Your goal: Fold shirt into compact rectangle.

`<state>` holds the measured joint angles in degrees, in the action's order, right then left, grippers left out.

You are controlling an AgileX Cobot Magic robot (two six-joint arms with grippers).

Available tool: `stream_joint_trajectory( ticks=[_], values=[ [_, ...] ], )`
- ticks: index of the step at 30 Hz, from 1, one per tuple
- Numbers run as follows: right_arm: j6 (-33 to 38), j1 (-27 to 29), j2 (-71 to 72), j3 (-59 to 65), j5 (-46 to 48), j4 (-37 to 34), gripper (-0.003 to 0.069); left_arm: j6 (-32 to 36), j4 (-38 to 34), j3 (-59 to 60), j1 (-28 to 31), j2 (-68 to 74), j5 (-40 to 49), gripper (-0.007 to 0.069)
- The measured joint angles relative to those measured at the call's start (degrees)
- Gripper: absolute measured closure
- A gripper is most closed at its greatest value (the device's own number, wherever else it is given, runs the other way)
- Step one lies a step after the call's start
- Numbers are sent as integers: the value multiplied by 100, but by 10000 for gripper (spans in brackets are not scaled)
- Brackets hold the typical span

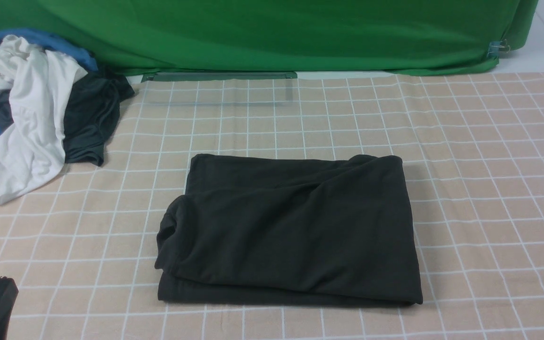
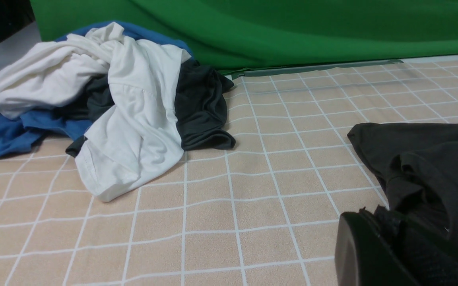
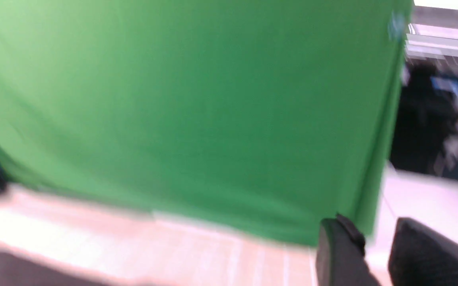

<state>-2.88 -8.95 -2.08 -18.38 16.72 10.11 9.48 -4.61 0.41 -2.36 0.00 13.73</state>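
Left gripper (image 2: 376, 212) pressed together | right gripper (image 3: 376, 226) spread | shirt (image 1: 291, 231) partly folded

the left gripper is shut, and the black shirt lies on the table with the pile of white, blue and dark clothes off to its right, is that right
Not quite: in the front view, the pile is off to the left of the black shirt. The rest stands: the left gripper is shut and the shirt lies on the table.

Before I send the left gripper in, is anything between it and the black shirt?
Nothing visible stands between the left gripper and the black shirt. The bunched clothes lie farther forward and left, off that path, as far as the front view shows.
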Motion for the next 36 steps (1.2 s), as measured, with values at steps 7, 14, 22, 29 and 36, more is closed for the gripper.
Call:
stream_joint_trajectory(
  ticks=[7, 14, 22, 29, 36],
  values=[
    [5, 596, 173, 1723, -124, -7, 424, 0, 0, 0, 0, -2, 0, 604],
    [-2, 724, 211, 1881, -211, -8, 424, 0, 1, 0, 0, -2, 7, 604],
    [-2, 724, 211, 1881, -227, -8, 424, 0, 1, 0, 0, 0, 7, 604],
    [-2, 724, 211, 1881, -227, -8, 424, 0, 1, 0, 0, -2, 7, 604],
    [-2, 731, 211, 1881, -227, -8, 424, 0, 1, 0, 0, -2, 7, 604]
  ],
)
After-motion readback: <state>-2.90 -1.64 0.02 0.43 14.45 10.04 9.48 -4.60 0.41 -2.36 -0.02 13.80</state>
